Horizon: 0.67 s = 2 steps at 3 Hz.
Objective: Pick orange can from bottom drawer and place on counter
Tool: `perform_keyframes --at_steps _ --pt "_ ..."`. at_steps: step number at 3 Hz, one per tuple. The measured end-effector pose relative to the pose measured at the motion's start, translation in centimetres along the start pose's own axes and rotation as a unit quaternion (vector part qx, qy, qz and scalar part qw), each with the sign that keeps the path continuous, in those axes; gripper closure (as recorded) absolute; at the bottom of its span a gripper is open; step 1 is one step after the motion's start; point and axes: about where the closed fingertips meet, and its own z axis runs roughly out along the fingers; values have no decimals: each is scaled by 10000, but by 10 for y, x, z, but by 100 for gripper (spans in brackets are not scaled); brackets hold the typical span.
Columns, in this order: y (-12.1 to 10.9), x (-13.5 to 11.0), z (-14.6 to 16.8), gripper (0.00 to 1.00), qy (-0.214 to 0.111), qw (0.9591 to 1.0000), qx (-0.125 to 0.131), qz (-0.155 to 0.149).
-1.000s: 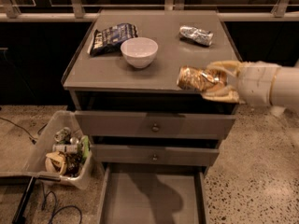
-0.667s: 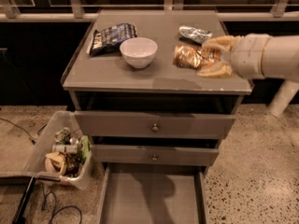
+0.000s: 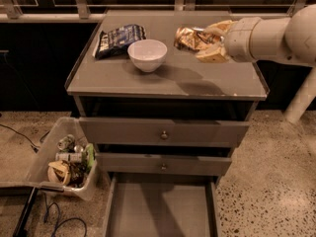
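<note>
The gripper (image 3: 206, 43) hangs over the right rear of the tabletop (image 3: 163, 80), its jaws clenched on the can (image 3: 187, 37), which is held in the air just right of the bowl (image 3: 147, 54); a bag (image 3: 117, 34) lies left of the bowl. Below, the drawer (image 3: 160, 206) stands pulled out, a bin (image 3: 64, 157) beside it

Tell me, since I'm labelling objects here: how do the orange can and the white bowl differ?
The orange can is shiny, orange-gold and crumpled; the white bowl is plain white and smooth. The gripper holds the orange can over the counter's right rear; the white bowl sits upright, untouched, to its left. The orange can looks smaller than the white bowl. Both are above the counter, not in the bottom drawer.
</note>
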Motion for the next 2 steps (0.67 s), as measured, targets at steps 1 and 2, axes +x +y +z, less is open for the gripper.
perform_keyframes --at_steps 1,2 --pt "-14 18 11 100 77 9978 273 595" --pt "-22 38 10 100 188 9930 511 1051"
